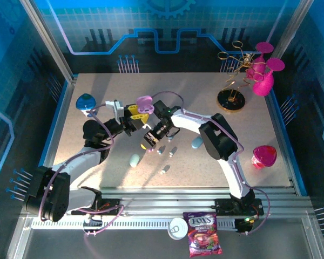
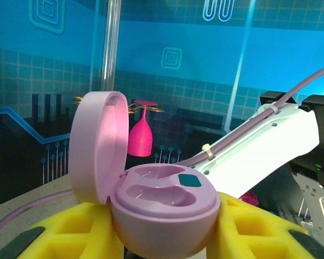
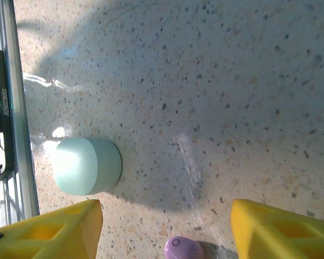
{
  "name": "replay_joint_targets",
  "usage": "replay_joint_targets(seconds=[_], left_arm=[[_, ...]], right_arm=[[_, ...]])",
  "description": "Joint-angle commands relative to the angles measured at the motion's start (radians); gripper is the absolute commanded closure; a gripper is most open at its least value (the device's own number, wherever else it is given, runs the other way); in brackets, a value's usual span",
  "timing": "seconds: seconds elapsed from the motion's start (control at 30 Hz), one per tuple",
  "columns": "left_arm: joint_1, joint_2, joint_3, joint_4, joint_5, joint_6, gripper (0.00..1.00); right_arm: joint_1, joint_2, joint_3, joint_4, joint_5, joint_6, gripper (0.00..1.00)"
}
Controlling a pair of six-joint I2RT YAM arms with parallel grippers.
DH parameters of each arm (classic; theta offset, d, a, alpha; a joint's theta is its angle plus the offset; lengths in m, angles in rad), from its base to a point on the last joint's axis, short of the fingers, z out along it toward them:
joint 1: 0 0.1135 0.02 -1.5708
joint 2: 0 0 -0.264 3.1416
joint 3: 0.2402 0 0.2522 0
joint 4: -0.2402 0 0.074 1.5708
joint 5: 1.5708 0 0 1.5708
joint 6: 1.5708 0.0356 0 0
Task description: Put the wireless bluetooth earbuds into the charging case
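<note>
The purple charging case stands open, its lid hinged up and both sockets bare. My left gripper is shut on its base between yellow fingers. In the top view that case hangs above the table's middle left. My right gripper is open and points down at the table. A small purple earbud lies on the table between its fingers, touching neither. More pale earbuds lie loose just right of the right gripper.
A shut teal case lies close to the right gripper's left finger. A pale blue case and a round blue-topped object with a white base also lie on the table. Pink glasses and a wire stand are at the right.
</note>
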State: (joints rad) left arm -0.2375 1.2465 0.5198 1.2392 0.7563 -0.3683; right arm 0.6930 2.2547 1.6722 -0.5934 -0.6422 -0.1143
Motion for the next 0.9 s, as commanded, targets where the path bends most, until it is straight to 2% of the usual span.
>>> replay_joint_targets(seconds=[0.0, 0.6, 0.87], left_arm=[[0.003, 0.002, 0.009, 0.025, 0.023, -0.021, 0.78], [-0.002, -0.002, 0.004, 0.025, 0.025, -0.019, 0.78], [-0.002, -0.001, 0.008, 0.025, 0.026, -0.021, 0.78]], right_arm=[[0.014, 0.012, 0.011, -0.067, -0.039, -0.044, 0.38], [0.024, -0.069, -0.082, -0.08, -0.006, -0.067, 0.58], [0.024, -0.064, -0.075, -0.084, 0.031, -0.076, 0.59]])
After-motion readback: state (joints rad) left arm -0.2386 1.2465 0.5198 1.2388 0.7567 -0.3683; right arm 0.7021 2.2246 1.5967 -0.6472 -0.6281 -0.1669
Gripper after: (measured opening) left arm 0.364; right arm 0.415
